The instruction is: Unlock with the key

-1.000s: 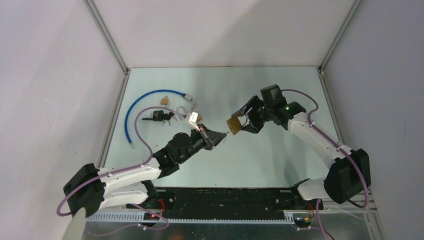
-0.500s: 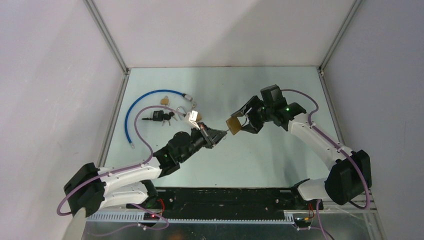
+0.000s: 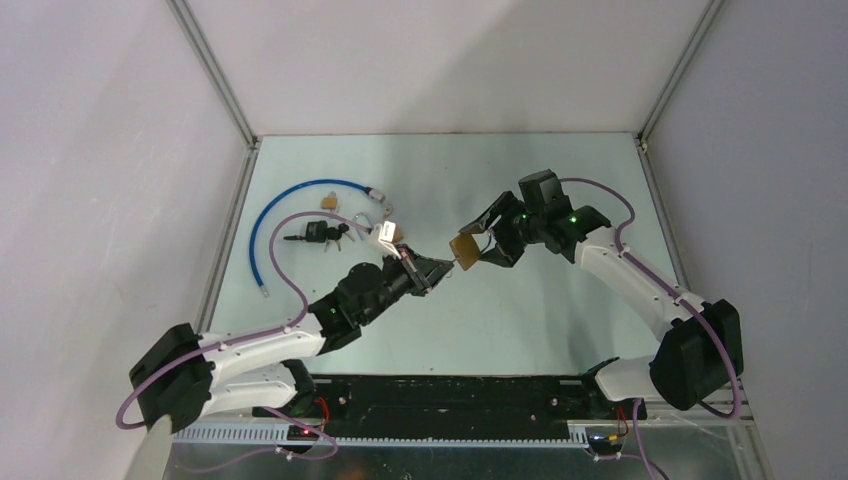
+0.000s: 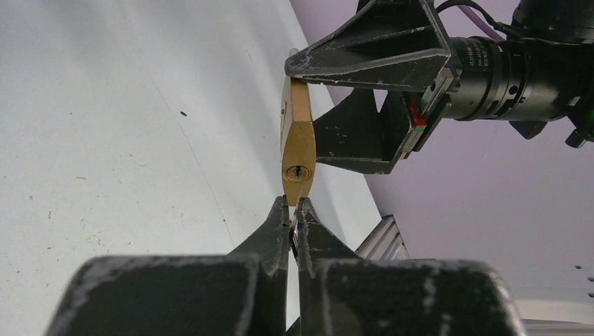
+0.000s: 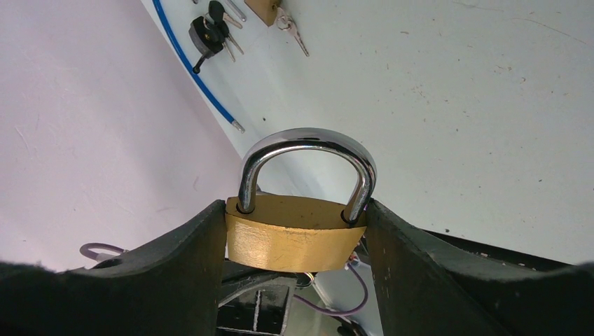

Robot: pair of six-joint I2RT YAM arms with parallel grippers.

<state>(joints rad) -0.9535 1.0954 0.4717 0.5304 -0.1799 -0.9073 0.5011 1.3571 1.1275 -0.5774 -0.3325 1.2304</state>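
Worktop (image 3: 560, 170): pale grey-green, matte, lightly speckled and scuffed. Plain white back wall (image 3: 440, 60), left wall (image 3: 90, 200) and right wall (image 3: 770, 180). Aluminium frame posts (image 3: 212, 70) rise from both far corners. Black rail (image 3: 450, 395) runs along the near edge. Lighting is soft and even.

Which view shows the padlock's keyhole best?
Left wrist: the keyhole faces the lens, just above the left gripper, shut on the key. Right wrist shows only the broad face and shackle of the padlock, held in the right gripper. The top view shows the padlock too small.
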